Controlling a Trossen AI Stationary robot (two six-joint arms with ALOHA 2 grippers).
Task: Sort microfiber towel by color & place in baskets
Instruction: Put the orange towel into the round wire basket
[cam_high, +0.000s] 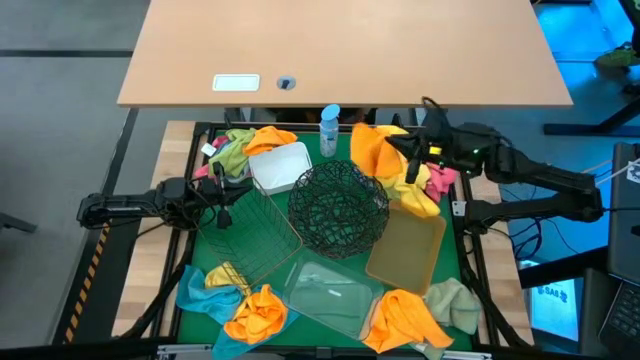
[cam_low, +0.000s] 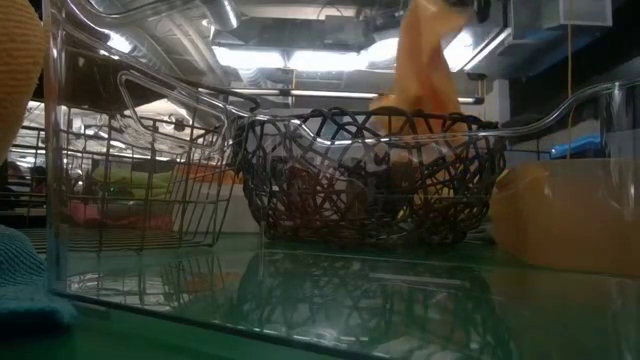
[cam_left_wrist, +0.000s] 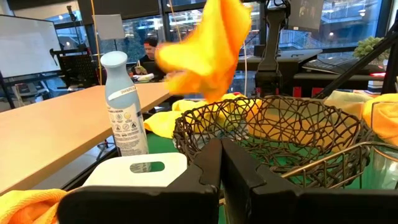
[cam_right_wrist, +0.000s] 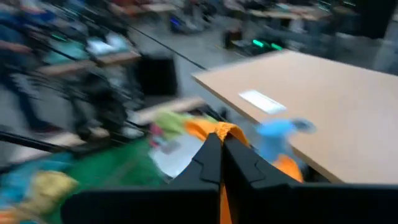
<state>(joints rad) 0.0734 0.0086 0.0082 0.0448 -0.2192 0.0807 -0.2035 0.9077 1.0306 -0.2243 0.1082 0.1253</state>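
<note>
Two dark, matte-black jointed arms. Left arm (cam_high: 130, 208): slim tubular link with black cables looped near the wrist. Right arm (cam_high: 540, 180): bulkier rounded housings, a yellow mark and small green light near the wrist. Fingers (cam_left_wrist: 205, 177): black, angular, flat-faced.

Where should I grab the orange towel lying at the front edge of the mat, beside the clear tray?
Pinch the raised crumpled ridge in the middle of the orange towel, coming straight down from above. It lies bunched in folds, so a peak gives the fingers something to close on, and the clear plastic tray crowds one side.
</note>
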